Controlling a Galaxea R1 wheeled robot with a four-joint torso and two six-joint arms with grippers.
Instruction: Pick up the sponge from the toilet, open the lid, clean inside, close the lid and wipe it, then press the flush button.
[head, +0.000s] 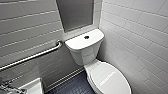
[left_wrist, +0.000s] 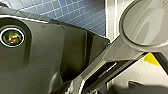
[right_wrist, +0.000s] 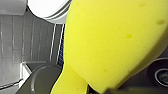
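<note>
While pinched in the right claw (right_wrist: 105, 88), squeezed thin at that end and puffed out big and round at the other: the sponge (right_wrist: 112, 42), bright yellow and soft, with a few tiny dents. Held up in the air, close to the right wrist camera, not touching the toilet (head: 89, 73). Just past the sponge, a round white edge of that toilet. Down flat over the bowl, the lid (head: 110, 78), white and oval, with a pale streak of light across its top. Behind the lid, the boxy white tank (head: 83, 55). Right in the middle of the tank top, the flush button (head: 86, 37), small, round and dark. Beside the tank, a long shiny grab bar (head: 32, 56) fixed to the grey tiled wall (head: 25, 25). Above the tank, a flat grey panel (head: 76, 13). On the other side, close to the toilet, a white tiled wall (head: 140, 32). Under it all, a floor (head: 75, 86) of little dark blue tiles. Near the bottom corner of the head view, a bit of white basin (head: 32, 87) with a metal tap (head: 7, 87). As for the left claw (left_wrist: 140, 88), open or closed, cannot tell.
</note>
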